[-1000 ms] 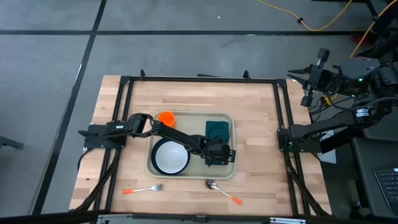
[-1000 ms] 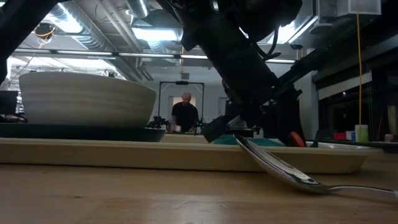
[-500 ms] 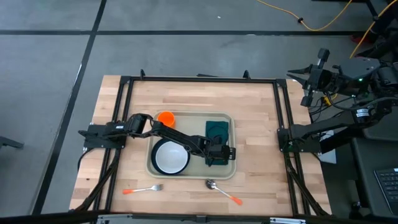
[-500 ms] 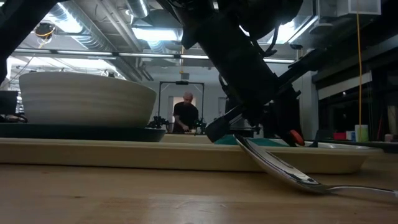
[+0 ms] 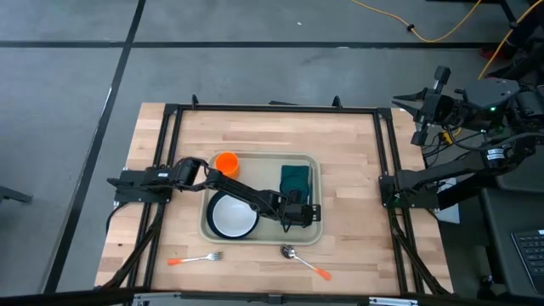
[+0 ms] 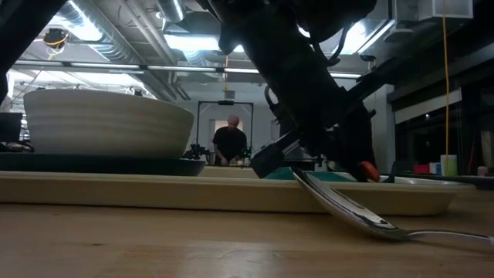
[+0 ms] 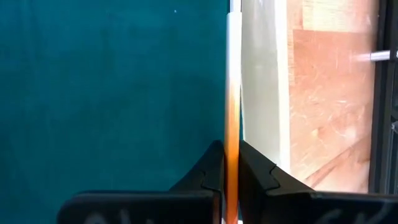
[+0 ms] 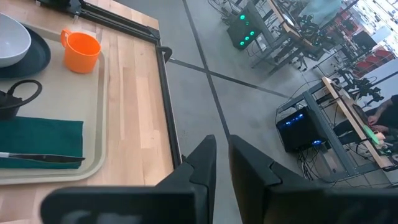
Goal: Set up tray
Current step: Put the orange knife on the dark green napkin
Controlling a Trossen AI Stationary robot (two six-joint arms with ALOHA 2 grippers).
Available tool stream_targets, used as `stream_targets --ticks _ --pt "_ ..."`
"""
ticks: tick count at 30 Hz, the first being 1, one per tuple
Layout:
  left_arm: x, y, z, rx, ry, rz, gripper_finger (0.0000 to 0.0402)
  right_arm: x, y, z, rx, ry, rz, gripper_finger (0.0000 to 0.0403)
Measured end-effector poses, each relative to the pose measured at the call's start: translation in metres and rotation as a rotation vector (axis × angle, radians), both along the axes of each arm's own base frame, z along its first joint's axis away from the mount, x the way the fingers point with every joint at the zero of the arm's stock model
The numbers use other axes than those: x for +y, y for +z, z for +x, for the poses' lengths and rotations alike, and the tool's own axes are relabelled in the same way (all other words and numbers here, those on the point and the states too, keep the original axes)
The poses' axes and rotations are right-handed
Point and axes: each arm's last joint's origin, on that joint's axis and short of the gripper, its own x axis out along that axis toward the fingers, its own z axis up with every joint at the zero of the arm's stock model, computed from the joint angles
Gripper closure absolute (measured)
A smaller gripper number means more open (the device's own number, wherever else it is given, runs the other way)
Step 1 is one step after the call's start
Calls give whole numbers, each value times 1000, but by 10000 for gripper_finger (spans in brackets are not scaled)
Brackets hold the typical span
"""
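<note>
The pale beige tray lies mid-table and carries a white bowl on a dark teal plate, an orange cup and a dark green napkin. My left gripper is low over the tray's near right part, shut on a knife with an orange handle. The knife's pale blade runs along the napkin's edge next to the tray's rim. My right gripper waits slightly open, off the table's right edge. My left gripper pinches the knife's orange handle between its two fingers, with the fingers lying along the knife. The blade reaches forward over the napkin's edge; whether it rests on the cloth I cannot tell.
A fork with an orange handle lies on the bare wood near the table's near left. A spoon with an orange handle lies just in front of the tray's near rim, close in the low view. A person stands far off in the room.
My left gripper, still shut on the knife, has turned a little in place.
</note>
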Motion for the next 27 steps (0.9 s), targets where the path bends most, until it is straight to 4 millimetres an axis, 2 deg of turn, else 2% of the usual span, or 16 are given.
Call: stream_targets --ticks 27 --pt "0 1 1 -22 36 -12 377 0 0 0 0 1 0 353"
